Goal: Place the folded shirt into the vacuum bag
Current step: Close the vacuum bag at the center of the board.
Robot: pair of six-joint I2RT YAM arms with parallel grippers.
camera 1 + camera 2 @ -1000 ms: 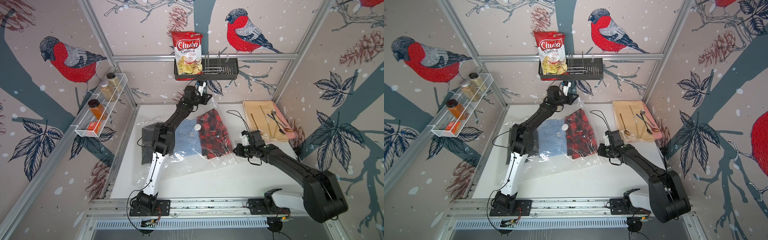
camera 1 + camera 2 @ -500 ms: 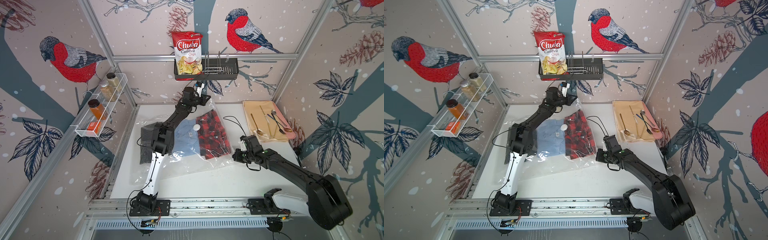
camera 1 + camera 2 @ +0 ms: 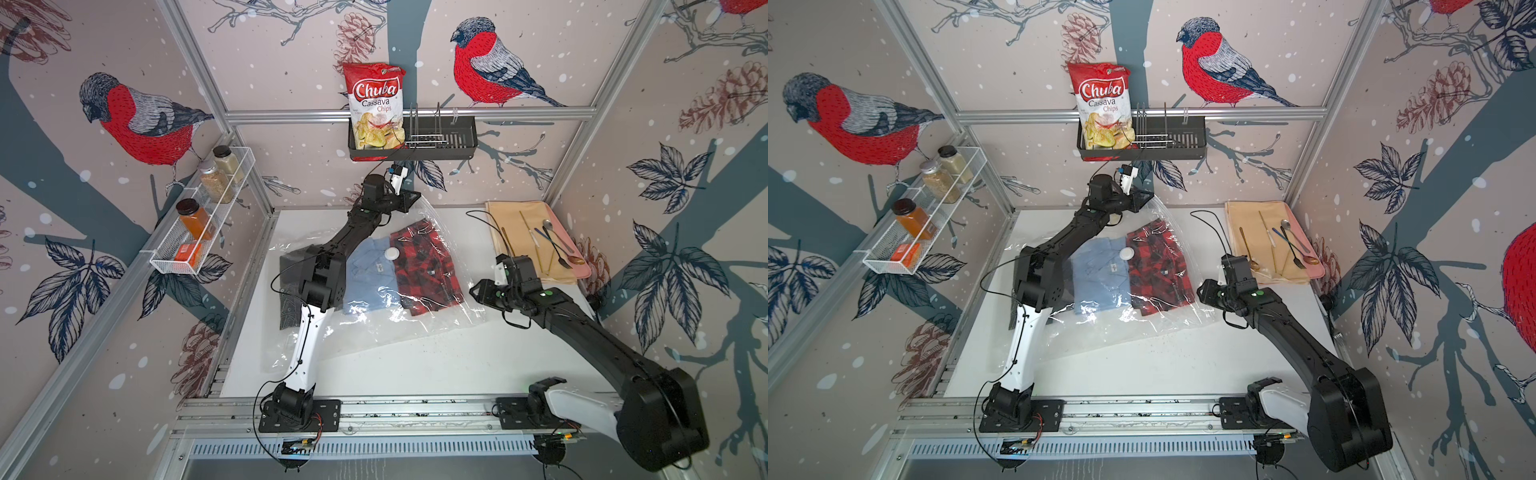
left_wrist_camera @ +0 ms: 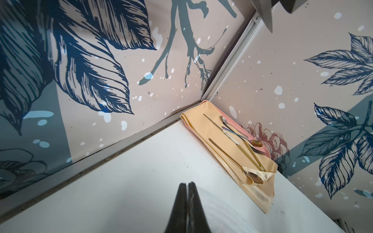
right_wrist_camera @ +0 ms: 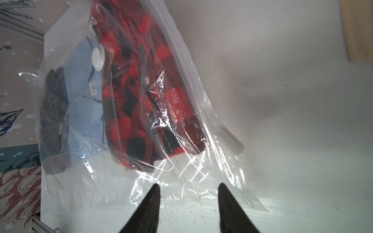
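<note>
Right gripper sits half-open, empty, just beside the bag edge; left gripper pinches its back corner up; plaid shirt lies inside, might slip out if that lift sags.

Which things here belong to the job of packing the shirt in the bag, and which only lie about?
Job: clear plastic vacuum bag; red-and-black plaid folded shirt; light blue folded shirt; dark grey folded shirt; left gripper; right gripper.
Lying about: red cassava chips packet; glass spice jars; metal cutlery on yellow cloth.
</note>
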